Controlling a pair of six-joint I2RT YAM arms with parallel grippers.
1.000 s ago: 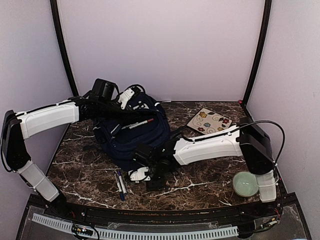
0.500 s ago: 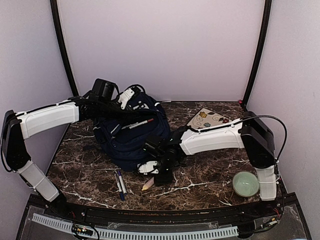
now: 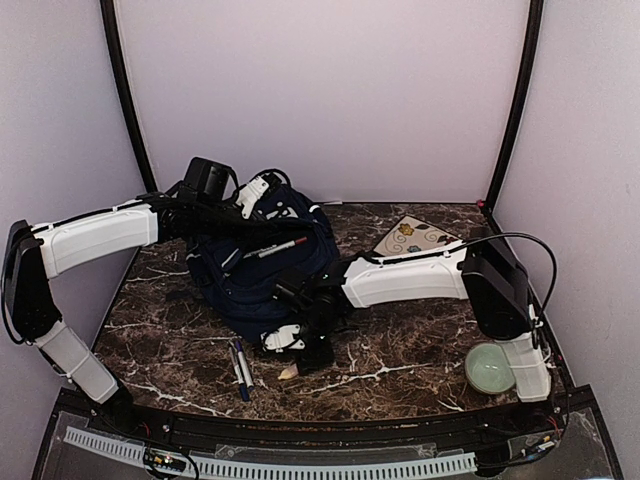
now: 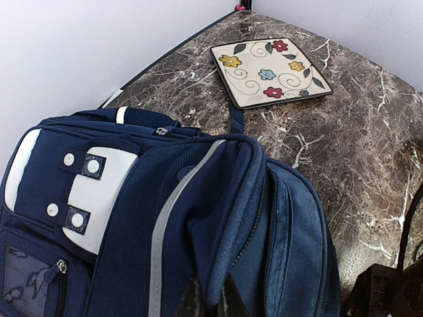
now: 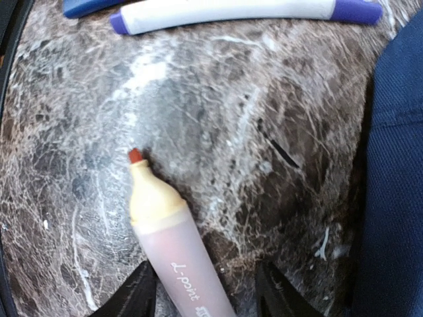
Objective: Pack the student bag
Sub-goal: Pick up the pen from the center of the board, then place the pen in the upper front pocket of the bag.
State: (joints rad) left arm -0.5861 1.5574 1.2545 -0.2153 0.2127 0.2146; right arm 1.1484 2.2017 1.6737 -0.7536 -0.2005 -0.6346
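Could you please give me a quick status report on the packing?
Left end effector shut on student bag, top edge. Right end effector open astride highlighter on table. Pen nearby, apart.

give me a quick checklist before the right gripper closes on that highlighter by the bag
1. Highlighter between the right gripper fingers: ok, one finger on each side.
2. Jaws open enough: ok, open, though the highlighter sits nearer one finger.
3. Highlighter capped: not ok, its orange tip is bare.
4. Two pens out of the grasp: ok, they lie apart from the highlighter.
5. Left gripper holding the student bag: ok, shut on a fold of fabric at its top.
6. Bag compartment open to receive it: ok, the top view shows it open.
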